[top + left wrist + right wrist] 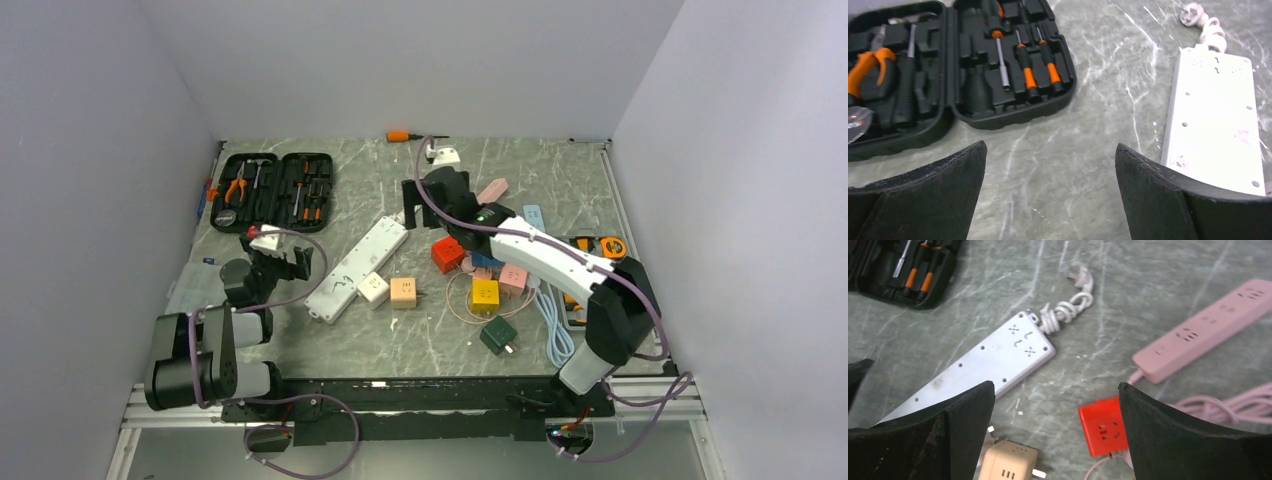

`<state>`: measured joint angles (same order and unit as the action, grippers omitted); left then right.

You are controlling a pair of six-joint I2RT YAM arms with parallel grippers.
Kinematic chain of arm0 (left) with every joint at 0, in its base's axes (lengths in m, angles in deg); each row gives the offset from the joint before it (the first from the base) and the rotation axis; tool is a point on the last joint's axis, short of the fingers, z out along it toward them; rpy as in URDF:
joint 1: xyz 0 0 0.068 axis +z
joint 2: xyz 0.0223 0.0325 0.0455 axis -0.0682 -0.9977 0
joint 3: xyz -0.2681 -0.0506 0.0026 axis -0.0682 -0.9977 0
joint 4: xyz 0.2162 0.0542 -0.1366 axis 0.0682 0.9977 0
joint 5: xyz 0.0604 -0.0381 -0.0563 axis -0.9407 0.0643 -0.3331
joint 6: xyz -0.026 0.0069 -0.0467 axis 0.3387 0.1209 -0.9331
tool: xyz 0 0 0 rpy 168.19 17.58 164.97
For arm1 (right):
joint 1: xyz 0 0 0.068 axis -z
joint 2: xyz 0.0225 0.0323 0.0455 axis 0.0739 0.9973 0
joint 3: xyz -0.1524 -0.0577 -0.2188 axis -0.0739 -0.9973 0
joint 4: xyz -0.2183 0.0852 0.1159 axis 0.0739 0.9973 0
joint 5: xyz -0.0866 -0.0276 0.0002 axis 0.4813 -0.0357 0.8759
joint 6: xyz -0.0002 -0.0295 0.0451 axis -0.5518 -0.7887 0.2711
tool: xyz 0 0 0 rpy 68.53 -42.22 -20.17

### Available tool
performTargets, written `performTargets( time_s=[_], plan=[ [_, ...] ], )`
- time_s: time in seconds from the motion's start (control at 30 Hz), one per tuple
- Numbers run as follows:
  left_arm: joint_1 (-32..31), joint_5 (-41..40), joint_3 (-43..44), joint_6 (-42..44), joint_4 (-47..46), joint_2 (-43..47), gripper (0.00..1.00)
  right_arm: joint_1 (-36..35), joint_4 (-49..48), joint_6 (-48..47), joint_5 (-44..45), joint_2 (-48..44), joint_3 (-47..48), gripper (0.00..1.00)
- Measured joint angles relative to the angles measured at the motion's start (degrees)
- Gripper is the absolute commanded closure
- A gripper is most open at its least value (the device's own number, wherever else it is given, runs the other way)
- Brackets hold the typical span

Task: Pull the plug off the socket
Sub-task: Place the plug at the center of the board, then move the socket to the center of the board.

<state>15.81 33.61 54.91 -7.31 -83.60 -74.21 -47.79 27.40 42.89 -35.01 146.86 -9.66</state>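
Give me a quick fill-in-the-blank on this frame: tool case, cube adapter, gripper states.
1. The open tool case lies on the ___ arm's side of the table.
2. In the right wrist view, the cube adapter near the pink power strip is ___.
3. The left gripper and right gripper are both ___, with nothing between the fingers.
Missing words: left; red; open.
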Motion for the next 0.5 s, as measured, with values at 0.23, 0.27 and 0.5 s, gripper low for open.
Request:
performTargets(
  time_s=[0.23, 0.27, 0.5],
  plan=[
    [-4.33, -4.79, 1.36, 2.54, -1.09, -2.43, 0.01, -1.95, -1.16, -3.48, -7.58, 12.28, 9.92, 0.05],
    [-4.55, -4.74, 1.36, 3.02, -1.09, -2.43, 0.01, -2.14, -0.98, -4.09, -8.87, 15.19, 13.03, 0.05],
    [-4.87, -4.72, 1.36, 3.69, -1.22, -2.47, 0.01, -2.64, 2.51, -7.21, -14.43, 31.50, 32.72, 0.11]
  ],
)
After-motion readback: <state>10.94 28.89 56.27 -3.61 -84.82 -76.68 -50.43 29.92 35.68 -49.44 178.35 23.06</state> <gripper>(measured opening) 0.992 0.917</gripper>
